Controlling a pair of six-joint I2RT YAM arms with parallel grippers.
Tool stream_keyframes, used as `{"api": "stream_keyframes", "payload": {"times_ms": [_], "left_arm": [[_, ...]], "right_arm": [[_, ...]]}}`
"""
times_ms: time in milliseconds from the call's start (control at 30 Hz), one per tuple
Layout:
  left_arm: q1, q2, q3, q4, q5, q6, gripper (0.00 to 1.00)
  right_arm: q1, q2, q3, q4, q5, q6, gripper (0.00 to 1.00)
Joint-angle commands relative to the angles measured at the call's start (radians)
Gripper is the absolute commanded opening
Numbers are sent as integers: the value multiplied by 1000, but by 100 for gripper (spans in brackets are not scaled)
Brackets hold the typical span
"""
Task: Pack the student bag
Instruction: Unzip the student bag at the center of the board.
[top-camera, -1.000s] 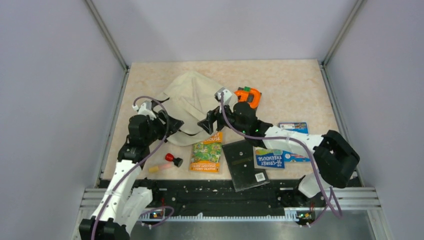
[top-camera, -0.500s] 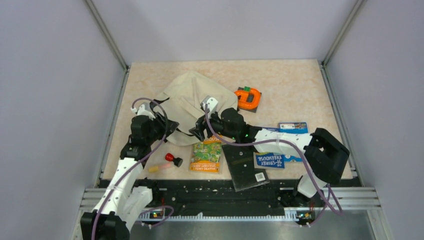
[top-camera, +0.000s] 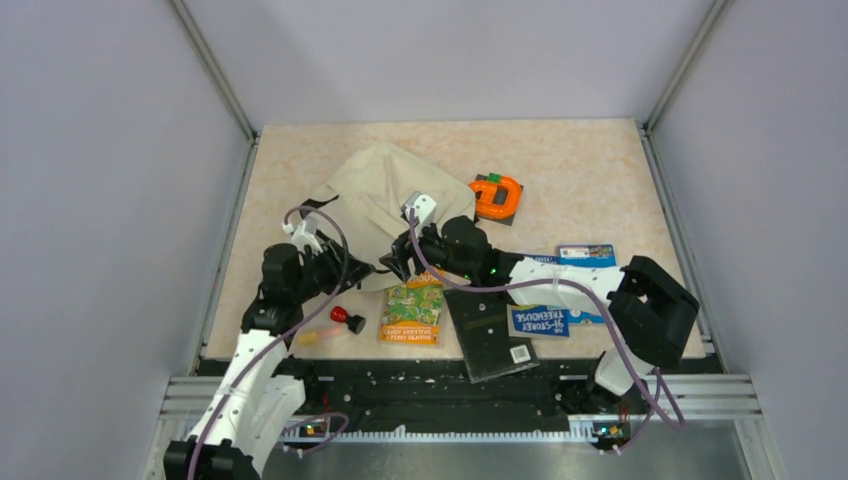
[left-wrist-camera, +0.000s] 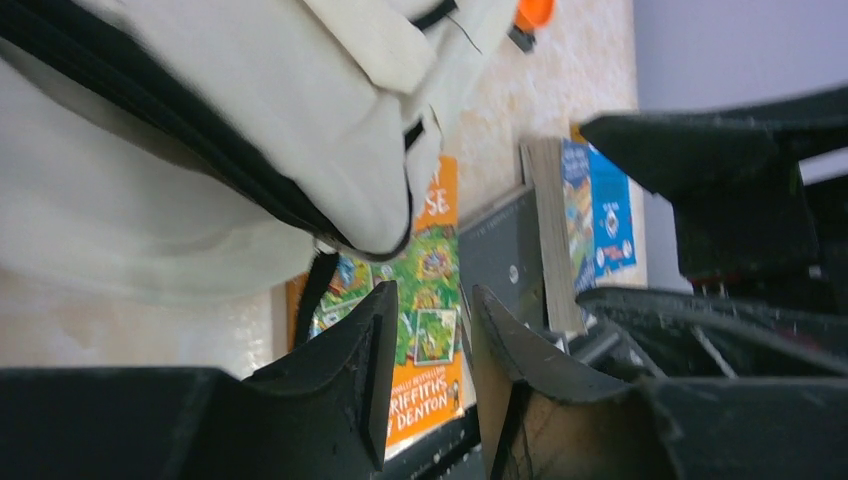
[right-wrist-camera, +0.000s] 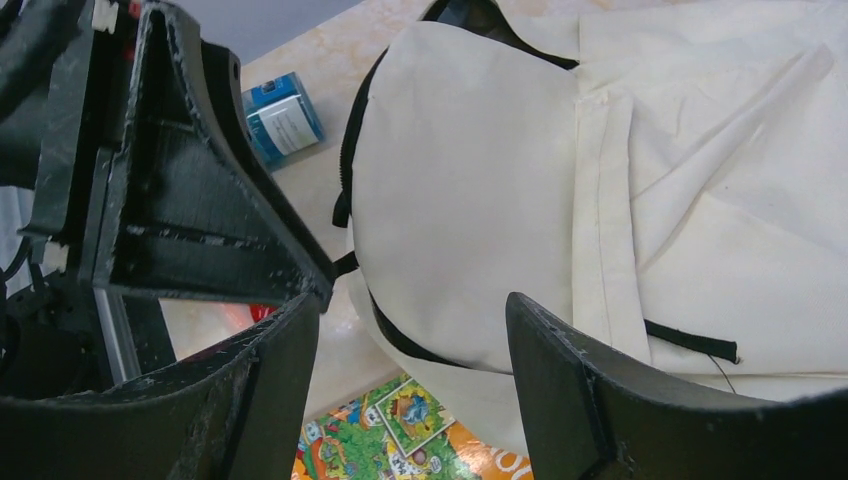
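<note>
Cream fabric student bag (top-camera: 375, 195) lies slumped mid-tabletop (top-camera: 600, 165). Both arms have closed on its near edge: the right fingers (right-wrist-camera: 560, 380) are spread wide and the left fingers (left-wrist-camera: 350, 370) have narrowed, gripping nothing. Packing looks unstarted. Counted: one bag, one flat black folder (top-camera: 488, 330), one green-and-orange picture book (top-camera: 413, 310), two blue paperback books (top-camera: 540, 318), one orange clamp-shaped toy (top-camera: 497, 193), one small red-and-black knob (top-camera: 347, 319), one small yellow-orange stick.

I see top cam looking down on the table (top-camera: 600, 170); both wrist cams close in, sharing bag (right-wrist-camera: 470, 200) and green book (right-wrist-camera: 400, 440).
</note>
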Motion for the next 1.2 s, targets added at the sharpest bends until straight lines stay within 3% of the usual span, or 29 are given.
{"api": "stream_keyframes", "payload": {"times_ms": [0, 100, 200, 333, 467, 733, 1167], "left_arm": [[3, -48, -44, 164, 205, 4, 38], [3, -71, -8, 85, 167, 50, 37], [3, -95, 94, -169, -123, 103, 37], [5, -95, 148, -227, -328, 101, 46], [8, -27, 144, -133, -326, 43, 51], [11, 77, 128, 51, -338, -19, 54], [32, 195, 133, 115, -330, -11, 50]], "right_arm": [[13, -12, 37, 22, 10, -19, 68], [22, -14, 33, 22, 24, -35, 67], [40, -15, 27, 19, 63, -20, 65], [74, -17, -10, 45, 190, 155, 63], [112, 11, -46, 116, 211, 328, 63], [174, 109, 3, 80, 228, 475, 63], [174, 316, 196, 13, 213, 476, 63]]}}
